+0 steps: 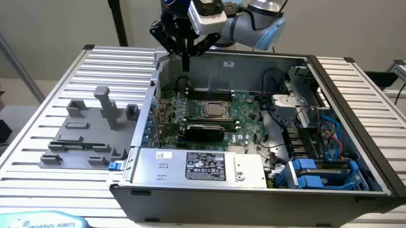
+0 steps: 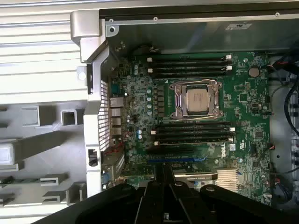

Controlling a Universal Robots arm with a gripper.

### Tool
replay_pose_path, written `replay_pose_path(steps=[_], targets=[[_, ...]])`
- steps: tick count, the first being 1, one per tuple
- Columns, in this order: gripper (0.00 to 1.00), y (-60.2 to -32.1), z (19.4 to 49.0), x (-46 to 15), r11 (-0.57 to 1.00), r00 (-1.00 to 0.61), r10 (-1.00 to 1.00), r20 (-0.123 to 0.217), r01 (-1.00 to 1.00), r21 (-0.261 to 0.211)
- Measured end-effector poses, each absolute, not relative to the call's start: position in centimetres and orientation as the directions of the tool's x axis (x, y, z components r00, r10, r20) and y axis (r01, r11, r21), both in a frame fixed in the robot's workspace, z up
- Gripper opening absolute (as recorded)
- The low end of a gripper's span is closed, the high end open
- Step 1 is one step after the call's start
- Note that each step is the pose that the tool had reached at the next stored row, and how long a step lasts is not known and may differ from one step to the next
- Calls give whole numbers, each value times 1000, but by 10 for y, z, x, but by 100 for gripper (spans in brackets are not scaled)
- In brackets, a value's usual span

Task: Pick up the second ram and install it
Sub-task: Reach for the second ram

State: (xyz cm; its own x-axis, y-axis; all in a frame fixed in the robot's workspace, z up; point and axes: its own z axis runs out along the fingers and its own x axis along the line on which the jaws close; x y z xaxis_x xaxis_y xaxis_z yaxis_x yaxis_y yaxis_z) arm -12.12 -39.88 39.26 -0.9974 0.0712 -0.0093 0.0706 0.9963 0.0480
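- Pincer [image 1: 186, 65], in your exterior view, hung over the case [image 1: 241, 64], fingers pinched together on nothing; the second ram [image 1: 79, 144] lay in the grey holder [image 1: 89, 133] on the desk [image 1: 38, 95], well apart.
- Wrist view: your pincer [image 2: 163, 175] sat narrow above the motherboard [image 2: 243, 93].
- Risk, as I judged it: reaching down with fingers unopened, you could have rammed the stick or the holder's posts.

The arm [image 1: 254, 19] runs out past the exterior view's upper edge. In the wrist view the gripper [image 2: 164, 173] is a dark blur cut off by the frame edge, and it hides part of the motherboard [image 2: 243, 116]. The second ram [image 1: 77, 144], lower left in the exterior view, is too small to show its chips. The print on the power-supply label [image 1: 206, 166] is too small to read.
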Motion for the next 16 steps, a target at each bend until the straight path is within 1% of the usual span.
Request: replay_pose_path(steps=[16], targets=[[11, -399, 393, -122, 996, -997, 71, -9, 71, 48]])
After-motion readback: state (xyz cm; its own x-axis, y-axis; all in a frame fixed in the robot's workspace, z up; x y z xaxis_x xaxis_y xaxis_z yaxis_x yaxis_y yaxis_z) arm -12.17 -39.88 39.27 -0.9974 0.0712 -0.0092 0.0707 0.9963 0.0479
